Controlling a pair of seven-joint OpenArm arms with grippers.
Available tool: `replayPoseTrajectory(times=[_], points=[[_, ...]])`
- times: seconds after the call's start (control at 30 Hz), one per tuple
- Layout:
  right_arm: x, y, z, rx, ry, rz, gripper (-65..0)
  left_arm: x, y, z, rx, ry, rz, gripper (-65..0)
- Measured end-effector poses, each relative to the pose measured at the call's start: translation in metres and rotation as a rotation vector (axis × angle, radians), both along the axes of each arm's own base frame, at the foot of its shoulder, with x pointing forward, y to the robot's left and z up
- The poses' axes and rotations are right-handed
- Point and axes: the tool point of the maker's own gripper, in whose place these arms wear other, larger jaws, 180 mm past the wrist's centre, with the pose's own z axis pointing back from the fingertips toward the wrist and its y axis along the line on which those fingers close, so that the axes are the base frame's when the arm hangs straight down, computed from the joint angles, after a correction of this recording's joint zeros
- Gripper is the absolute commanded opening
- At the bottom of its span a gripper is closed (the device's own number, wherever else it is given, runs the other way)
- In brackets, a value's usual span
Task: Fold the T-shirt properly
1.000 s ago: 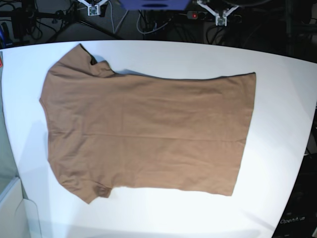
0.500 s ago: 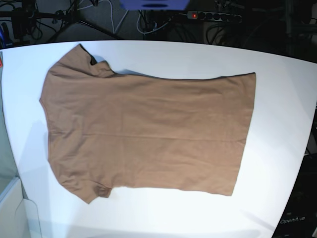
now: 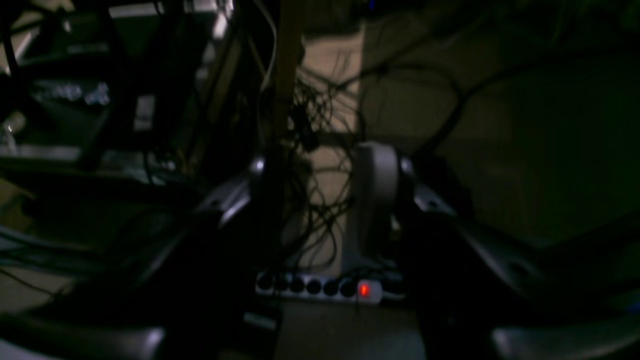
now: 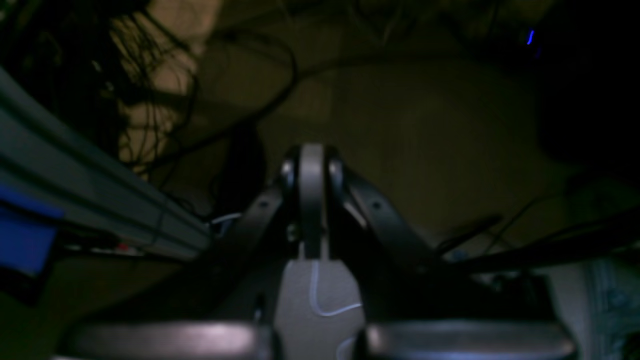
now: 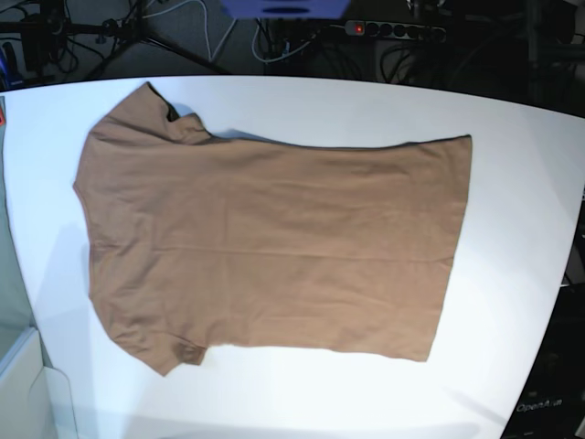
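The T-shirt (image 5: 274,242) lies flat, unfolded, on the white counter (image 5: 512,183). Neither arm shows above it. The right hand (image 4: 312,165) is closed, empty; the left hand (image 3: 325,200) looks parted, holding nothing. Best grasp the sleeve and hem corner of one long side together, evenly.

Left gripper (image 3: 325,200): dark, glossy curved fingers; one pale grey pad (image 3: 372,200) at 3 o'clock of the gap; round fastener heads on the finger arms. Right gripper (image 4: 312,200): black arms, grey centre strip; thin white cable (image 4: 320,300) at 6 o'clock.
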Motion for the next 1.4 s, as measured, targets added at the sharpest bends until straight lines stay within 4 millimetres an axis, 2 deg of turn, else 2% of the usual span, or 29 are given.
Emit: replayPoseTrajectory(times=[0.1, 0.17, 0.3, 0.4, 0.57, 0.7, 0.87, 0.93, 1.03, 1.13, 1.23, 1.3, 1.4], points=[[0.005, 0.002, 0.025, -0.005, -0.074, 0.027, -55.6, 0.004, -0.003, 0.026, -0.004, -0.073, -0.015, -41.9], [0.012, 0.005, 0.045, -0.008, -0.134, 0.047, -53.5, 0.009, -0.005, 0.036, -0.013, -0.072, -0.017, -41.9], [0.026, 0.010, 0.084, -0.009, -0.249, 0.081, -50.8, 0.030, -0.010, 0.065, -0.032, -0.092, -0.028, -41.9], [0.043, 0.011, 0.097, -0.024, -0.269, 0.091, -48.3, 0.050, -0.015, 0.083, -0.052, -0.079, -0.034, -41.9], [0.085, 0.001, 0.110, -0.079, -0.271, 0.072, -46.1, 0.089, -0.023, 0.115, -0.079, -0.075, -0.044, -41.9], [0.116, 0.002, 0.127, -0.104, -0.286, 0.107, -46.1, 0.115, -0.016, 0.133, -0.068, -0.054, -0.031, -41.9], [0.147, -0.012, 0.145, -0.109, -0.289, 0.041, -46.1, 0.135, 0.010, 0.147, -0.016, -0.012, 0.024, -41.9], [0.162, -0.017, 0.151, -0.049, -0.294, -0.004, -46.1, 0.147, 0.015, 0.154, -0.008, -0.034, 0.026, -41.9], [0.181, -0.023, 0.155, 0.086, -0.267, -0.065, -46.0, 0.146, 0.029, 0.151, 0.019, 0.000, 0.061, -41.9], [0.201, -0.027, 0.161, 0.184, -0.231, -0.082, -46.0, 0.150, 0.029, 0.153, 0.018, -0.010, 0.061, -41.9], [0.217, -0.047, 0.171, 0.183, -0.218, -0.121, -46.1, 0.151, 0.027, 0.152, 0.013, -0.010, 0.058, -41.9], [0.224, -0.055, 0.177, 0.206, -0.228, -0.139, -46.1, 0.151, 0.028, 0.152, 0.016, -0.008, 0.060, -41.9], [0.227, -0.056, 0.182, 0.268, -0.222, -0.134, -46.1, 0.152, 0.027, 0.152, 0.013, -0.011, 0.056, -41.9]])
